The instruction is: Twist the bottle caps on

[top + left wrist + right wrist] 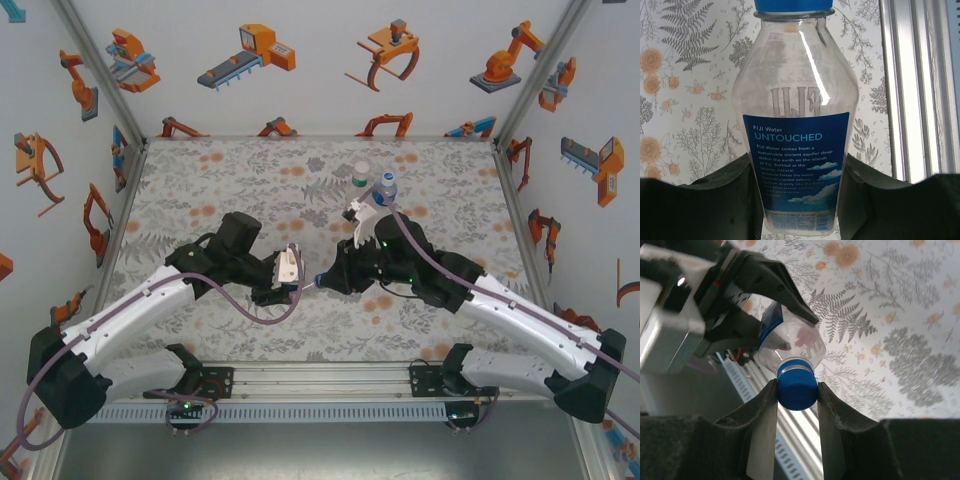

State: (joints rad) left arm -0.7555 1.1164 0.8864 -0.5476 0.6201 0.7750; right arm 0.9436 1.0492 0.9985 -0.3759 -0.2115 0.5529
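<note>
A slim clear bottle (797, 150) with a blue label is held tilted, cap end higher, between the two arms, above the table's near middle. My left gripper (800, 200) is shut on its lower body, one dark pad on each side. A blue cap (797, 390) sits on the bottle's neck, and my right gripper (797, 395) is shut on it, a finger pressed against each side. From above, the left gripper (292, 288) and right gripper (322, 281) meet tip to tip, with the blue cap (311, 284) between them. Two more bottles, one wider (361, 176) and one slim (388, 187), stand upright at the back.
The floral table cover (220, 170) spreads left and behind the arms. An aluminium rail (320, 378) runs along the near edge between the arm bases. White walls (60, 200) with robot stickers close in the left, right and back sides.
</note>
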